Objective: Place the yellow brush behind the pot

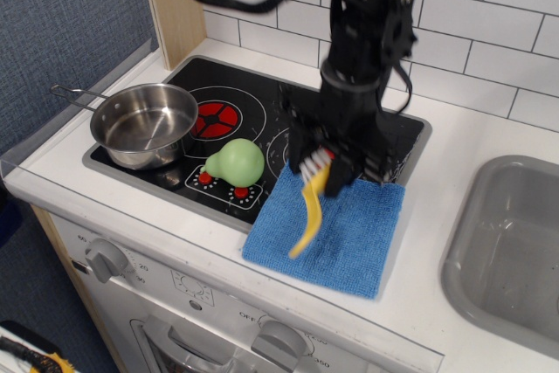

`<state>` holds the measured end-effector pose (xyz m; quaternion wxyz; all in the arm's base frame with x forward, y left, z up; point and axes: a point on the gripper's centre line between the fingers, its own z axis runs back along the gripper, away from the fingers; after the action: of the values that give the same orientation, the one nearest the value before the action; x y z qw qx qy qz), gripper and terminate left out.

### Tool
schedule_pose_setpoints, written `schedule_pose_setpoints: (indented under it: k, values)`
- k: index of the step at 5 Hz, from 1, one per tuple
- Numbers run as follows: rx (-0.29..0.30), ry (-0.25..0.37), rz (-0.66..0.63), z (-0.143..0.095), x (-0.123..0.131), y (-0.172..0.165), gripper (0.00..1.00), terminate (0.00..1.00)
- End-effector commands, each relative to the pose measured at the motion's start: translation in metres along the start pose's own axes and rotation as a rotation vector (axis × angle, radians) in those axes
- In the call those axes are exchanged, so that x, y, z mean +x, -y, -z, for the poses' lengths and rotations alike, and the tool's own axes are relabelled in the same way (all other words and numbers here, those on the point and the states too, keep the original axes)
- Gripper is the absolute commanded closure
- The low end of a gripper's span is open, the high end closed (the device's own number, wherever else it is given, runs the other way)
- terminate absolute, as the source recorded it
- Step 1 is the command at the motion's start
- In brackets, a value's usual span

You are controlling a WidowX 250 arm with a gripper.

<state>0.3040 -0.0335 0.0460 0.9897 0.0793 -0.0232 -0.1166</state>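
While white tiles [515, 58] back it, stove [253, 102] carries pot [144, 124].

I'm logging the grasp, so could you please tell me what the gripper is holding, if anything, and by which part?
The gripper holds the yellow brush by its bristle end; the handle hangs down toward the blue cloth.

The robot arm [367, 32] is all black, thick and chunky. A black cable [218, 2] loops from its top. Its claw [327, 163] is black too, with two flat blocky fingers [301, 141]. The picture is blurry.
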Motion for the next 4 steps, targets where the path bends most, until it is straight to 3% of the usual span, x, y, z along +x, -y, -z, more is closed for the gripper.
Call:
schedule_pose_setpoints:
  k: [1,3,4]
  values:
    - [0.089,0.189,-0.073,-0.056,0.039,-0.091,1.0,0.0]
    - [0.087,0.148,-0.17,-0.014,0.057,-0.174,1.0,0.0]
    - [0.08,0.134,-0.199,-0.001,0.058,-0.198,1.0,0.0]
